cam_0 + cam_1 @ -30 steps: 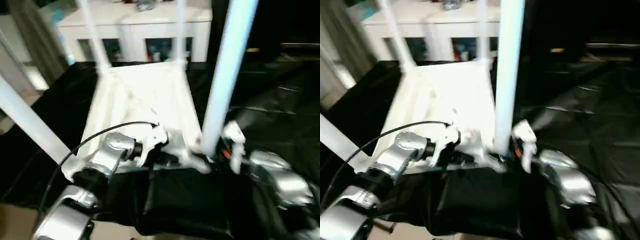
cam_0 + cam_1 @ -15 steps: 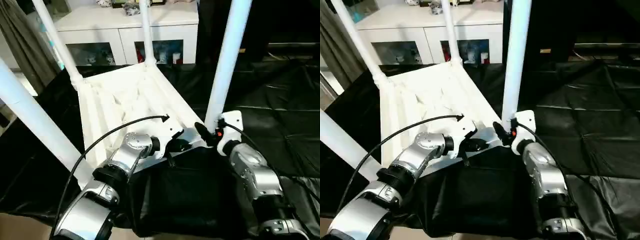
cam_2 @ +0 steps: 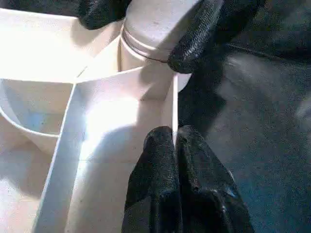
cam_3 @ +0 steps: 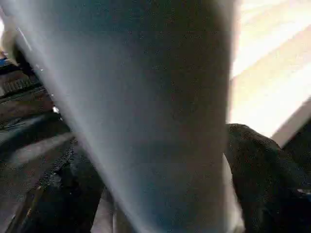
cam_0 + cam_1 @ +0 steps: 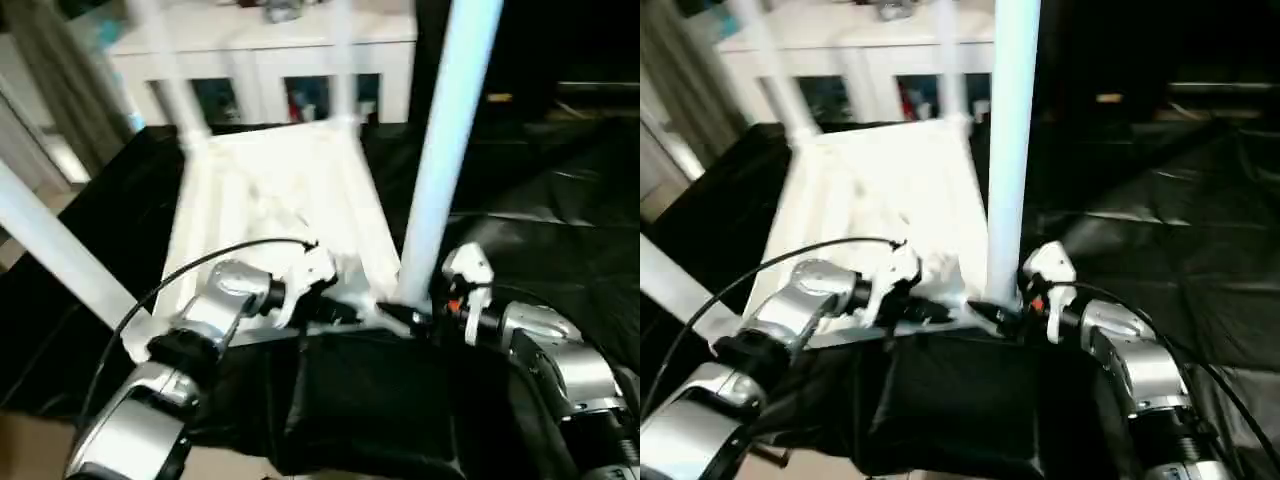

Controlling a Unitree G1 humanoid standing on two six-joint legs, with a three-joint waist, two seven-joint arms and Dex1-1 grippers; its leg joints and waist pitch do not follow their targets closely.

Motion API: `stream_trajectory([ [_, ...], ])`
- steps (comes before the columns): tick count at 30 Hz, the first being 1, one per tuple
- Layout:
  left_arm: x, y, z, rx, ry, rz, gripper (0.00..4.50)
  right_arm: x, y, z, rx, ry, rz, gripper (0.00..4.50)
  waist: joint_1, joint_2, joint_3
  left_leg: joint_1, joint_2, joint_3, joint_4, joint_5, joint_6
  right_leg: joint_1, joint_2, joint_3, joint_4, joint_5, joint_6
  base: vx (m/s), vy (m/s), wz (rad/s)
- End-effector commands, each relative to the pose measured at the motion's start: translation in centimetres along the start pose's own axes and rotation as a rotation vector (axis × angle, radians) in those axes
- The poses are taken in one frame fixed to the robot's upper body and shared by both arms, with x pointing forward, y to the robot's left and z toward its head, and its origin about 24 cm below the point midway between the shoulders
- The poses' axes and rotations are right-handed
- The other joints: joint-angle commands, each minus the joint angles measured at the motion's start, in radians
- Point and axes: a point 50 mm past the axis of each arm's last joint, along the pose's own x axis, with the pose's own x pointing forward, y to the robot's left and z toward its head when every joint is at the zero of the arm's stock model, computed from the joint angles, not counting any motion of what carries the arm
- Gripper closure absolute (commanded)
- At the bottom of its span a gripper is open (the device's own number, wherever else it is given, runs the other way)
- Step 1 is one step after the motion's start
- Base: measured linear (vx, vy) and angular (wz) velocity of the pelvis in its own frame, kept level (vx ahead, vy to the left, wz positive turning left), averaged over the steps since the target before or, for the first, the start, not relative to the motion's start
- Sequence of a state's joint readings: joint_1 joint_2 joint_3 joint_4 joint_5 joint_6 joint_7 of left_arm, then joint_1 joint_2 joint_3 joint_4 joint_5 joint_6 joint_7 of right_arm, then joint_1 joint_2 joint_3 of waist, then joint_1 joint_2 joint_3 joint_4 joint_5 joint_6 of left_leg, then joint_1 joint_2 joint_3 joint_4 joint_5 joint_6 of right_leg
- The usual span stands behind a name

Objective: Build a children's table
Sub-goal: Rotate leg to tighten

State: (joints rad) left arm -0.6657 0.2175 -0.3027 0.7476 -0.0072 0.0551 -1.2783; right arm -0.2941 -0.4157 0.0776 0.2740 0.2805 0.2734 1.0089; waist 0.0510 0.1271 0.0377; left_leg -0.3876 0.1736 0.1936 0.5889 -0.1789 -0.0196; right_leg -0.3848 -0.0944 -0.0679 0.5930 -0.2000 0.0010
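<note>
While astride leg point(image 5: 437, 170) — right tool point(image 3: 150, 36) spread.

Two silver, rounded forearms are seen, built of jointed metallic segments with darker bands between them. A thin black cable is looped from the left forearm point(image 5: 225, 305) to its white wrist housing. The right forearm point(image 5: 560, 365) is ended by a white wrist block marked with a small orange-red spot. Black fingers with a textured, rubbery surface are carried by the left gripper point(image 3: 175, 143) and the right gripper point(image 5: 405, 318).
</note>
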Motion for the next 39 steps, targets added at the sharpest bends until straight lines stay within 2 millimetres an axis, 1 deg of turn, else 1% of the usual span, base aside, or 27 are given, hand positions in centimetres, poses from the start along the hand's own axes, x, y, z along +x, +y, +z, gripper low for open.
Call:
stream_trajectory([
  [1,0.1,-0.4,0.8,0.033,-0.033,-0.063,4.5,-0.1,0.2,0.0,0.016,0.015,0.035,1.0,0.0,-0.029,-0.057,0.017,0.061,-0.025,-0.068,-0.207,0.105,0.039,-0.061,0.037,-0.069,-0.179,-0.246,0.0,0.0,0.0],
  [2,0.0,-0.5,0.8,0.028,-0.037,-0.066,4.5,-0.1,0.3,0.0,0.023,0.015,0.055,1.07,0.002,-0.031,-0.058,0.017,0.06,-0.025,-0.068,-0.207,0.098,0.039,-0.062,0.038,-0.069,-0.181,-0.245,0.0,0.0,0.0],
  [5,0.1,-0.6,0.8,0.025,-0.043,-0.065,4.5,0.0,0.4,-0.1,0.025,0.02,0.076,1.12,0.005,-0.032,-0.059,0.016,0.059,-0.024,-0.064,-0.186,0.103,0.039,-0.062,0.038,-0.067,-0.155,-0.248,0.0,0.0,0.0],
  [7,0.2,-0.7,0.9,0.025,-0.044,-0.068,4.5,0.2,0.5,-0.1,0.029,0.021,0.088,1.47,0.007,-0.033,-0.06,0.012,0.056,-0.024,-0.062,-0.164,0.112,0.041,-0.063,0.036,-0.065,-0.137,-0.247,0.0,0.0,0.0],
  [9,0.2,-0.7,0.9,0.025,-0.044,-0.068,4.5,0.4,0.8,-0.2,0.039,0.017,0.099,1.47,0.007,-0.031,-0.06,0.013,0.056,-0.023,-0.061,-0.162,0.114,0.041,-0.062,0.036,-0.066,-0.139,-0.246,0.0,0.0,0.0],
  [12,0.3,-0.6,0.9,0.025,-0.047,-0.048,4.5,0.6,1.1,-0.5,0.048,0.013,0.096,1.72,0.007,-0.027,-0.058,0.015,0.057,-0.024,-0.063,-0.18,0.106,0.039,-0.061,0.035,-0.07,-0.165,-0.241,0.0,0.0,0.0],
  [13,0.5,-0.3,1.1,0.019,-0.058,-0.01,4.5,0.9,1.1,-0.8,0.055,0.011,0.056,1.75,0.008,-0.022,-0.059,0.016,0.058,-0.026,-0.064,-0.186,0.1,0.039,-0.061,0.036,-0.069,-0.168,-0.24,0.0,0.0,0.0],
  [15,0.7,0.0,1.3,0.015,-0.066,0.022,4.5,1.2,0.8,-1.0,0.058,0.016,0.003,1.8,0.004,-0.024,-0.057,0.015,0.057,-0.026,-0.066,-0.196,0.088,0.038,-0.06,0.036,-0.07,-0.169,-0.24,0.0,0.0,0.0],
  [16,1.1,0.4,1.7,0.006,-0.082,0.081,4.5,1.7,0.3,-1.6,0.07,0.027,-0.104,1.82,-0.001,-0.022,-0.054,0.016,0.054,-0.026,-0.068,-0.217,0.072,0.036,-0.061,0.035,-0.075,-0.195,-0.235,0.0,0.0,0.0],
  [17,1.3,0.5,1.8,0.003,-0.087,0.099,4.5,1.9,0.2,-1.8,0.074,0.03,-0.137,1.82,-0.003,-0.011,-0.055,0.018,0.054,-0.028,-0.069,-0.231,0.061,0.036,-0.062,0.035,-0.073,-0.21,-0.233,0.0,0.0,0.0],
  [18,1.9,0.9,2.3,-0.002,-0.102,0.154,4.5,2.4,-0.3,-2.4,0.103,0.036,-0.247,1.85,-0.01,-0.017,-0.051,0.019,0.052,-0.028,-0.072,-0.262,0.044,0.035,-0.059,0.034,-0.079,-0.245,-0.224,0.0,0.0,0.0],
  [19,2.3,1.1,2.5,-0.005,-0.107,0.183,4.5,2.8,-0.5,-2.7,0.126,0.033,-0.308,1.89,-0.018,-0.016,-0.05,0.02,0.049,-0.031,-0.076,-0.296,0.026,0.035,-0.06,0.033,-0.082,-0.286,-0.216,0.0,0.0,0.0],
  [20,2.4,1.2,2.6,-0.006,-0.108,0.189,4.5,2.9,-0.5,-2.7,0.131,0.033,-0.32,1.89,-0.024,-0.017,-0.049,0.018,0.049,-0.033,-0.077,-0.305,0.018,0.037,-0.059,0.033,-0.082,-0.298,-0.209,0.0,0.0,0.0],
  [21,3.0,1.3,2.9,-0.006,-0.113,0.224,4.5,3.5,-0.5,-3.0,0.157,0.03,-0.381,1.89,-0.03,0.0,-0.048,0.021,0.049,-0.035,-0.078,-0.325,0.01,0.035,-0.061,0.035,-0.084,-0.314,-0.201,0.0,0.0,0.0],
  [22,3.7,1.5,3.3,-0.012,-0.121,0.264,4.5,4.2,-0.5,-3.2,0.187,0.029,-0.451,1.9,-0.039,-0.009,-0.048,0.02,0.047,-0.035,-0.079,-0.342,0.005,0.034,-0.058,0.034,-0.088,-0.313,-0.197,0.0,0.0,0.0],
  [23,3.9,1.5,3.4,-0.013,-0.123,0.267,4.5,4.4,-0.5,-3.2,0.193,0.027,-0.462,1.9,-0.042,-0.001,-0.049,0.022,0.045,-0.036,-0.078,-0.348,0.002,0.035,-0.057,0.033,-0.087,-0.314,-0.197,0.0,0.0,0.0],
  [24,4.4,1.4,3.7,-0.016,-0.129,0.278,4.5,4.9,-0.4,-3.2,0.21,0.021,-0.493,1.91,-0.049,-0.008,-0.048,0.022,0.044,-0.035,-0.078,-0.358,0.007,0.033,-0.058,0.034,-0.092,-0.318,-0.195,0.0,0.0,0.0],
  [25,4.6,1.5,3.9,-0.016,-0.133,0.288,4.5,5.2,-0.4,-3.1,0.215,0.018,-0.508,1.91,-0.052,-0.006,-0.048,0.021,0.043,-0.035,-0.078,-0.358,0.01,0.034,-0.058,0.034,-0.091,-0.318,-0.195,0.0,0.0,0.0],
  [26,5.0,1.4,4.1,-0.019,-0.142,0.289,4.5,5.8,-0.2,-3.0,0.206,0.021,-0.523,1.91,-0.057,-0.001,-0.049,0.019,0.043,-0.035,-0.078,-0.36,0.016,0.035,-0.058,0.033,-0.093,-0.322,-0.192,0.0,0.0,0.0],
  [29,5.3,1.2,4.3,-0.013,-0.146,0.275,4.5,6.7,0.3,-2.5,0.169,0.01,-0.472,1.91,-0.062,-0.012,-0.05,0.016,0.042,-0.034,-0.076,-0.35,0.035,0.036,-0.058,0.033,-0.095,-0.326,-0.188,0.0,0.0,0.0],
  [30,5.1,1.2,4.2,-0.004,-0.144,0.259,4.5,6.8,0.7,-2.1,0.189,-0.029,-0.413,1.56,-0.061,-0.013,-0.05,0.014,0.043,-0.035,-0.076,-0.342,0.045,0.038,-0.059,0.033,-0.094,-0.327,-0.187,0.0,0.0,0.0],
  [31,5.0,1.2,4.1,-0.002,-0.142,0.254,4.5,6.8,0.8,-2.1,0.199,-0.041,-0.39,1.21,-0.06,-0.011,-0.052,0.013,0.045,-0.035,-0.075,-0.328,0.054,0.038,-0.06,0.034,-0.092,-0.315,-0.19,0.0,0.0,0.0],
  [33,4.7,1.2,3.8,0.004,-0.137,0.242,4.5,6.7,0.9,-2.0,0.193,-0.042,-0.362,1.19,-0.059,-0.011,-0.053,0.012,0.046,-0.035,-0.075,-0.311,0.062,0.039,-0.06,0.034,-0.089,-0.29,-0.197,0.0,0.0,0.0],
  [34,4.2,1.2,3.5,0.01,-0.128,0.23,4.5,6.5,0.8,-1.9,0.165,-0.03,-0.344,1.12,-0.059,-0.017,-0.057,0.01,0.047,-0.035,-0.072,-0.283,0.074,0.042,-0.06,0.034,-0.083,-0.235,-0.211,0.0,0.0,0.0],
  [35,4.0,1.2,3.3,0.011,-0.126,0.226,4.5,6.5,0.8,-1.9,0.154,-0.024,-0.34,1.0,-0.06,-0.014,-0.057,0.009,0.047,-0.034,-0.072,-0.271,0.079,0.042,-0.06,0.034,-0.081,-0.217,-0.216,0.0,0.0,0.0],
  [37,3.1,1.1,2.8,0.027,-0.113,0.193,4.5,5.7,0.7,-1.7,0.12,-0.02,-0.29,0.87,-0.061,-0.023,-0.057,0.007,0.047,-0.03,-0.068,-0.247,0.098,0.044,-0.06,0.032,-0.081,-0.184,-0.23,0.0,0.0,0.0],
  [39,2.4,1.1,2.4,0.037,-0.101,0.168,4.5,5.1,0.8,-1.5,0.091,-0.017,-0.222,0.87,-0.057,-0.022,-0.056,0.006,0.047,-0.029,-0.066,-0.234,0.109,0.046,-0.062,0.032,-0.079,-0.186,-0.231,0.0,0.0,0.0],
])
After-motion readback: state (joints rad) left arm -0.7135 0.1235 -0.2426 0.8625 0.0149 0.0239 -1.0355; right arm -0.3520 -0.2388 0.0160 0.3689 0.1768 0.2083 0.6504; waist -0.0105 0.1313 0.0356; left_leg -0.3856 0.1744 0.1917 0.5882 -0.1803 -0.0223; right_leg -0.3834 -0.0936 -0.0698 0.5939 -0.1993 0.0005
